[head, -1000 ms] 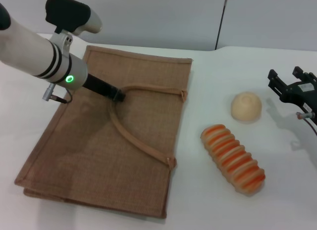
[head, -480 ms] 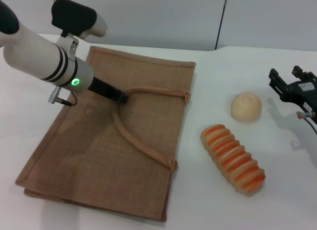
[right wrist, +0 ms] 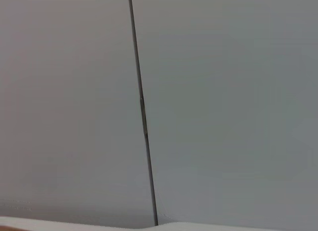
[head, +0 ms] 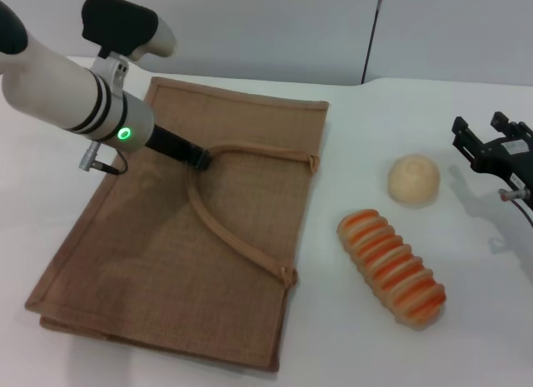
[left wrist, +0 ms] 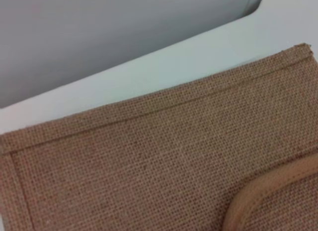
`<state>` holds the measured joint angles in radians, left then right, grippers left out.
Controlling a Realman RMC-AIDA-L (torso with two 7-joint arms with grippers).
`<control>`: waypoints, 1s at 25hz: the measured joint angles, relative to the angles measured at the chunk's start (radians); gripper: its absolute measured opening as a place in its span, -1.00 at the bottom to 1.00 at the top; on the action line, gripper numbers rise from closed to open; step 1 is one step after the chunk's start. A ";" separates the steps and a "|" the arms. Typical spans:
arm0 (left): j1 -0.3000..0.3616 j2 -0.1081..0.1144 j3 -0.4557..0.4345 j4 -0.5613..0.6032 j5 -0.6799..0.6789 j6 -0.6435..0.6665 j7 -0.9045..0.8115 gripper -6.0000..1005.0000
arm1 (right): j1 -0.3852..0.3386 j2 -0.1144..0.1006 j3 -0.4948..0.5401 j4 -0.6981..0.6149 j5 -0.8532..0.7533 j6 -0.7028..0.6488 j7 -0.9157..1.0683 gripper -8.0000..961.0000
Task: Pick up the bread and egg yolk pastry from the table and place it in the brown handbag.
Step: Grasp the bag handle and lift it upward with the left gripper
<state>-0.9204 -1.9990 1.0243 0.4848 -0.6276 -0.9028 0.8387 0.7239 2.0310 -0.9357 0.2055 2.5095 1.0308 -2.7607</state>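
So far, nothing has gone into the bag: your brown handbag (head: 179,237) lies flat on the white table (head: 350,337), while the bread (head: 391,268) and the egg yolk pastry (head: 414,180) sit bare on the tabletop to its right, the pastry just behind the loaf and neither one touched. Your left gripper (head: 200,160) is down at the bend of the upper strap handle (head: 229,229), its tip right on the strap; it has pinched the strap, and the left wrist view shows only weave and a curve of strap. Your right gripper (head: 479,146) hangs off at the table's right edge, near the pastry but apart from it, its dark prongs spread and carrying nothing. By the look of it, you have the bag yet to open and both foods yet to lift.
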 joint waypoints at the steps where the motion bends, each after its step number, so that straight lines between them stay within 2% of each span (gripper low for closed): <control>1: 0.001 0.001 -0.001 0.002 0.000 0.000 0.000 -0.72 | -0.002 0.000 0.000 0.000 0.000 -0.002 0.000 0.37; 6: 0.004 0.008 0.002 0.034 0.000 -0.018 0.004 -0.75 | -0.005 0.000 0.000 -0.001 0.000 -0.009 -0.001 0.35; 12: 0.033 0.004 0.002 0.206 0.000 -0.123 0.006 -0.75 | -0.007 -0.001 0.000 -0.002 0.000 -0.014 -0.005 0.34; 15: 0.059 -0.001 -0.003 0.342 -0.001 -0.215 -0.001 -0.75 | -0.008 -0.001 0.000 -0.002 0.000 -0.025 -0.007 0.33; 20: 0.129 -0.027 -0.002 0.632 -0.034 -0.387 -0.021 -0.75 | -0.010 -0.002 0.000 -0.006 0.000 -0.053 -0.007 0.33; 25: 0.189 -0.030 0.008 0.862 -0.088 -0.488 -0.063 -0.75 | -0.012 -0.002 0.000 -0.010 0.000 -0.054 -0.009 0.33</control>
<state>-0.7312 -2.0288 1.0319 1.3466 -0.7160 -1.3907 0.7757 0.7118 2.0294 -0.9357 0.1960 2.5096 0.9772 -2.7695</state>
